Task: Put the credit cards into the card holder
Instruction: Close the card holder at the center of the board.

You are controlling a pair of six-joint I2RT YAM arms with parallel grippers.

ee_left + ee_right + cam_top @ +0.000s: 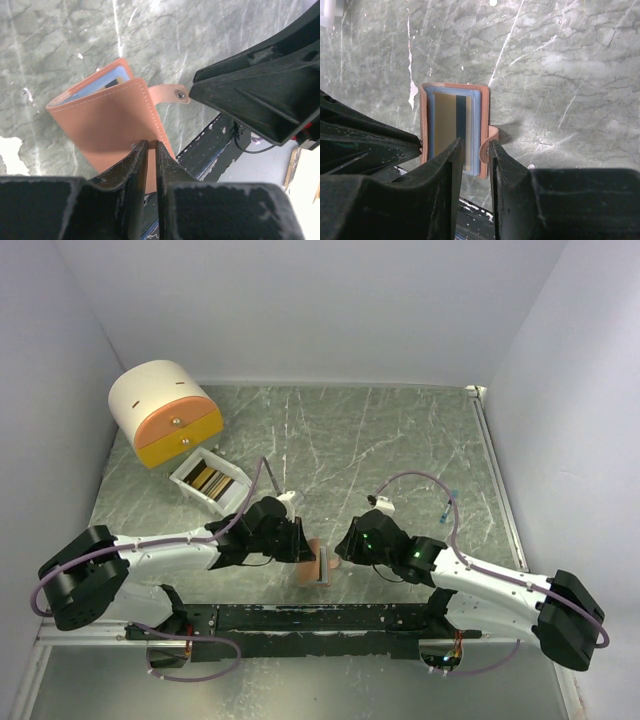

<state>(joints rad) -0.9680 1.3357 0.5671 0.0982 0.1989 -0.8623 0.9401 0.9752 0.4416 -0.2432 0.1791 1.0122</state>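
The salmon-brown card holder (308,572) stands partly open near the table's front edge, between both grippers. My left gripper (151,145) is shut, fingertips at the face of its outer cover (110,120). In the right wrist view its pale blue pockets hold a yellow credit card (444,125) with a dark stripe (461,117). My right gripper (476,145) stands narrowly open. The holder's right edge and its snap strap (491,137) lie between the fingers. More credit cards (208,478) lie in a white box.
The small white open box (186,472) sits at the back left, beside a round cream-and-orange drawer unit (165,412). A black mounting rail (320,620) runs along the near edge just below the holder. White walls close in the left, back and right sides.
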